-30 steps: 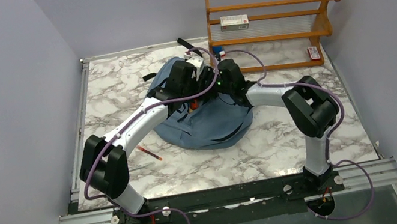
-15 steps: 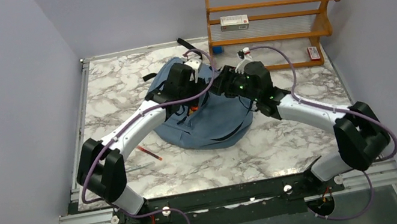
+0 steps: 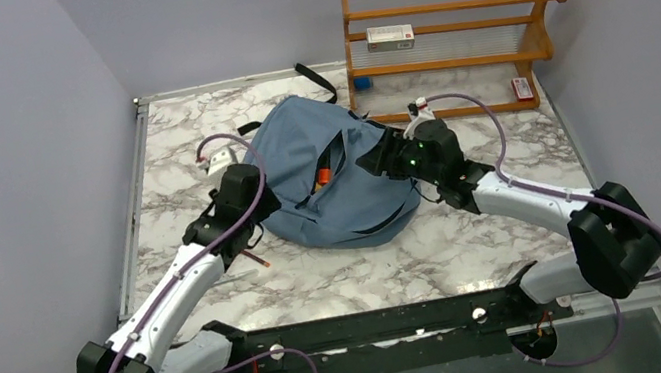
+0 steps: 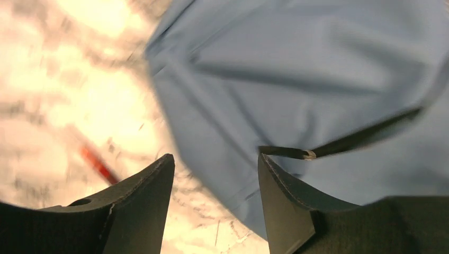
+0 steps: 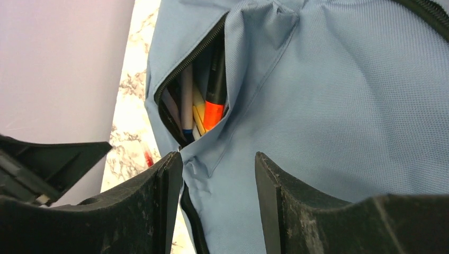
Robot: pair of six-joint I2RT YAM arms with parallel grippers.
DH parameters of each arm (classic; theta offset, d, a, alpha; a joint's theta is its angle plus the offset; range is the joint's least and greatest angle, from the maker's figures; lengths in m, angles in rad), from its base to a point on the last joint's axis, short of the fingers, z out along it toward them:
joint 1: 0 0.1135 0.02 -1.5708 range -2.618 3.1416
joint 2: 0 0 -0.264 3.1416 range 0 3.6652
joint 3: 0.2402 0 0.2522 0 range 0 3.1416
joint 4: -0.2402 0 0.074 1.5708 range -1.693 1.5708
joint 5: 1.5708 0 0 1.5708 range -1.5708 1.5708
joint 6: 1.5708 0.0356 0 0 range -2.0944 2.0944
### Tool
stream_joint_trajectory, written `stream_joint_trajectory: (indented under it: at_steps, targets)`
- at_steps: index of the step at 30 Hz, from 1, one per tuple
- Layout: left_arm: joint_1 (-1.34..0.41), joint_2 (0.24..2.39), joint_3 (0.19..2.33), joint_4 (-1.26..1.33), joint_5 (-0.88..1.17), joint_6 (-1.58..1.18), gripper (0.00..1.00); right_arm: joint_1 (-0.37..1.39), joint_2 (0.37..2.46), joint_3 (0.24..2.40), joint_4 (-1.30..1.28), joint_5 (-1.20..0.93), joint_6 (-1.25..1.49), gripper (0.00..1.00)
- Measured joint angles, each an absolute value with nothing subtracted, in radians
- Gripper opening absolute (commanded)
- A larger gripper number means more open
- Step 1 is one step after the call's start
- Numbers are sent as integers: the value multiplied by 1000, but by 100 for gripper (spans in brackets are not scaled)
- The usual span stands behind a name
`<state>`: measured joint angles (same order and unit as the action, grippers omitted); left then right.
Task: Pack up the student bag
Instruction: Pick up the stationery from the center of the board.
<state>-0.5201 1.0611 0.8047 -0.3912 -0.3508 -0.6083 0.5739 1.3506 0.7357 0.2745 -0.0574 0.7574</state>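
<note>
Blue fabric dead centre, Ray: the student bag (image 3: pixel 338 195) lies slumped on the marble worktop (image 3: pixel 478 243). Its front pocket (image 5: pixel 190 90) is unzipped, with an orange marker (image 5: pixel 213 114) and several pens (image 5: pixel 186 100) standing inside.

And an arm on either side of it, Kim. The right gripper (image 5: pixel 217 156) hangs just off the pocket mouth, jaws parted wide, nothing between them.

Same story opposite, Ray: the left gripper (image 4: pixel 214 159) hovers over the bag's near-left edge, just as open and just as empty. That wrist view is blurred, but a red pencil (image 4: pixel 99 165) shows on the marble just beside the fabric, not touching it.

So the packing looks partly done, Kim: stationery in the pocket, two stragglers outside. The step in hand reads as the fetch for that pencil.

Tricky pick, Ray. It's a thin stick lying flat on a hard top. The left gripper probably needs to drop low, straddle it crosswise and pinch near the middle so it neither rolls nor tips.

Then the slit, Kim, which is narrow and floppy. The right gripper looks well placed to hold the lip open while the pencil slides in beside the marker. Zip last, most likely.
</note>
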Motion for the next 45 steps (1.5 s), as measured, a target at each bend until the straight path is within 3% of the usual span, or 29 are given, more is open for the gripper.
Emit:
stream_joint_trajectory:
  at_steps: [7,19,25,36,45]
  targets:
    - [-451,1147,711,-595,-428,-1042,62,574,1390,736,266,-72,771,57]
    - [-440,1385,711,-696,-407,-1253,60,574,1367,735,230,-60,786,57]
    - [-439,1393,714,-712,-408,-1265,46,574,1362,735,226,-56,789,57]
    - [-432,1415,729,-715,-411,-1272,1,574,1362,735,214,-52,797,57]
    - [-374,1341,737,-673,-400,-1205,0,574,1315,736,205,-38,792,57]
